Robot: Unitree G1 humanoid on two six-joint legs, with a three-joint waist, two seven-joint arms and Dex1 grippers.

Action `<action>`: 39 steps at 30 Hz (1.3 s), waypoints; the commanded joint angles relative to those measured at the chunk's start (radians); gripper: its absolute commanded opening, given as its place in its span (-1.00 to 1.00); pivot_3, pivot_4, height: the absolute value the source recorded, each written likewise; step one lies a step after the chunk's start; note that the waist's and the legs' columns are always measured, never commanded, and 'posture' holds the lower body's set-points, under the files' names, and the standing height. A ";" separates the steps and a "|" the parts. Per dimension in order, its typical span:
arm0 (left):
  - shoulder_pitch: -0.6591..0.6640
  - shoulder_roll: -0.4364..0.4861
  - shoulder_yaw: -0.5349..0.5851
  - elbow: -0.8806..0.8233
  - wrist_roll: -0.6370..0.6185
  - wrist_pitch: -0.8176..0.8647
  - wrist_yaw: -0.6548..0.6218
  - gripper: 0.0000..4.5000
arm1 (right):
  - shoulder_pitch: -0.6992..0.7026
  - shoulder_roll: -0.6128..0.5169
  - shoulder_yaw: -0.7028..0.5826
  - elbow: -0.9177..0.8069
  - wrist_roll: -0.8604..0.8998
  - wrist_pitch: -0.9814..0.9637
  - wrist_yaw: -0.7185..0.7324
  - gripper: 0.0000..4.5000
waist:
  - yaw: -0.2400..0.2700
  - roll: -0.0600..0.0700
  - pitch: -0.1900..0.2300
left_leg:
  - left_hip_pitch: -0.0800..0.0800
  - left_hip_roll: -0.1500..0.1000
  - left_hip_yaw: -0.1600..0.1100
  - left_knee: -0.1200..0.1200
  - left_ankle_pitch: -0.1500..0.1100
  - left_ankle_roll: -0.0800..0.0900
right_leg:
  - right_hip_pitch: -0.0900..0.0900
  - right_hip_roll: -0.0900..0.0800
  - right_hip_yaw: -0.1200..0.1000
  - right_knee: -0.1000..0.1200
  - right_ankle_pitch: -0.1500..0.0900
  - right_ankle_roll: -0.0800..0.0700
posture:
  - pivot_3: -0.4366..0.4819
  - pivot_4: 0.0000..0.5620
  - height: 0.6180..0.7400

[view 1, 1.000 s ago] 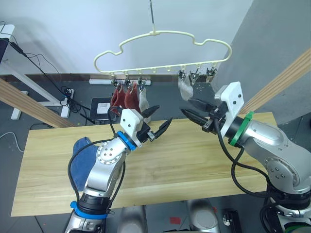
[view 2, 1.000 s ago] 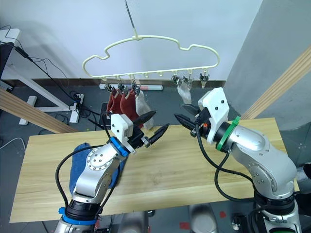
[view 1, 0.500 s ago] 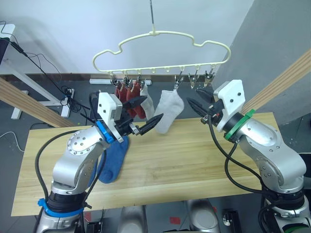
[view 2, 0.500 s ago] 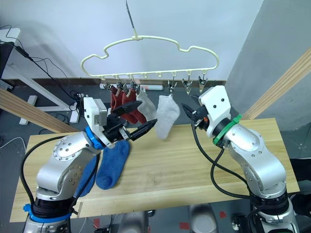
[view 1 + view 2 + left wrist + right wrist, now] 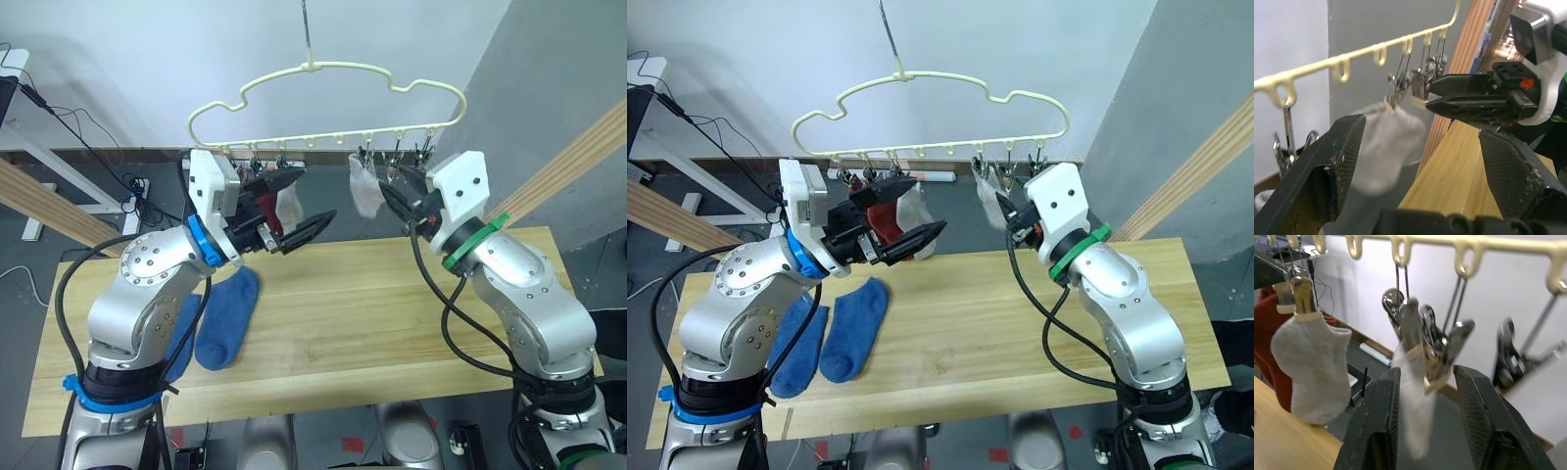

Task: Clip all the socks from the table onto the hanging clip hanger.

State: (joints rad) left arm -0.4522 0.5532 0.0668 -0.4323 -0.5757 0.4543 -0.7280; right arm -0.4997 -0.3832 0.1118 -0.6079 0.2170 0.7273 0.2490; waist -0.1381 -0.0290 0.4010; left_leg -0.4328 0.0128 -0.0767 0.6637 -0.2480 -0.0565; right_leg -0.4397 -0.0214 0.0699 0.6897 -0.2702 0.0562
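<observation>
The pale yellow clip hanger (image 5: 323, 98) hangs above the table (image 5: 392, 323). Its left clips hold two rust red socks (image 5: 880, 217) and a light grey sock (image 5: 1315, 367). Another light grey sock (image 5: 365, 191) hangs from a clip right of the middle. Two blue socks (image 5: 227, 318) lie side by side on the table's left part. My left gripper (image 5: 318, 194) is open and empty, raised in front of the red socks. My right gripper (image 5: 392, 194) is just right of the hanging grey sock, below the right-hand clips (image 5: 1440, 347), its fingers a little apart and holding nothing.
Flat wooden beams slant at the left (image 5: 59, 211) and right (image 5: 568, 162) of the table. Behind the table there are cables and a power strip (image 5: 137, 186) on the floor. The hanger's outermost right clips (image 5: 426, 152) carry nothing.
The fourth grey sock has swung back to the right, close to my right gripper. My right gripper has shifted a little at the same height. My left gripper has risen slightly, and both blue socks now show.
</observation>
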 commanded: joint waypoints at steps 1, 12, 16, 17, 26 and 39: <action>-0.015 0.007 0.006 -0.026 -0.020 0.003 -0.010 0.81 | -0.013 0.009 0.006 -0.014 -0.031 -0.032 -0.011 -0.21 | 0.000 0.000 0.000 | 0.000 0.000 0.000 0.000 0.000 0.000 | 0.000 0.000 0.000 0.000 0.000 0.000 | -0.51 0.37 1.00; -0.019 0.002 0.002 -0.027 -0.018 0.012 -0.010 0.81 | -0.041 0.030 0.025 0.026 -0.086 -0.078 0.003 -0.21 | 0.000 0.000 0.000 | 0.000 0.000 0.000 0.000 0.000 0.000 | 0.000 0.000 0.000 0.000 0.000 0.000 | -0.50 0.37 1.00; -0.019 0.000 -0.001 -0.025 -0.015 0.011 -0.009 0.81 | -0.048 0.042 0.029 0.043 -0.100 -0.095 0.011 -0.21 | 0.000 0.000 0.000 | 0.000 0.000 0.000 0.000 0.000 0.000 | 0.000 0.000 0.000 0.000 0.000 0.000 | -0.50 0.36 1.00; -0.020 0.000 -0.002 -0.023 -0.012 0.009 -0.008 0.81 | -0.053 0.046 0.032 0.051 -0.104 -0.102 0.011 -0.21 | 0.000 0.000 0.000 | 0.000 0.000 0.000 0.000 0.000 0.000 | 0.000 0.000 0.000 0.000 0.000 0.000 | -0.50 0.36 1.00; -0.021 -0.003 -0.013 -0.022 -0.001 0.005 -0.005 0.81 | -0.078 0.055 0.038 0.107 -0.170 -0.129 0.002 -0.21 | 0.000 0.000 0.000 | 0.000 0.000 0.000 0.000 0.000 0.000 | 0.000 0.000 0.000 0.000 0.000 0.000 | -0.49 0.36 1.00; -0.026 -0.015 -0.025 -0.016 0.007 0.000 -0.006 0.81 | -0.074 0.028 0.019 0.111 -0.216 -0.127 0.019 -0.21 | -0.001 0.000 0.000 | 0.000 0.000 0.000 0.001 0.000 0.000 | 0.000 0.000 0.000 0.001 0.000 0.000 | -0.51 0.37 1.00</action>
State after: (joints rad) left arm -0.4708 0.5439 0.0444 -0.4232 -0.5683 0.4720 -0.7312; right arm -0.5689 -0.3508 0.1489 -0.4650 0.0128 0.6136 0.2682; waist -0.1386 -0.0291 0.4010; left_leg -0.4329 0.0129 -0.0765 0.6644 -0.2479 -0.0566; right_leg -0.4399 -0.0217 0.0700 0.6906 -0.2701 0.0561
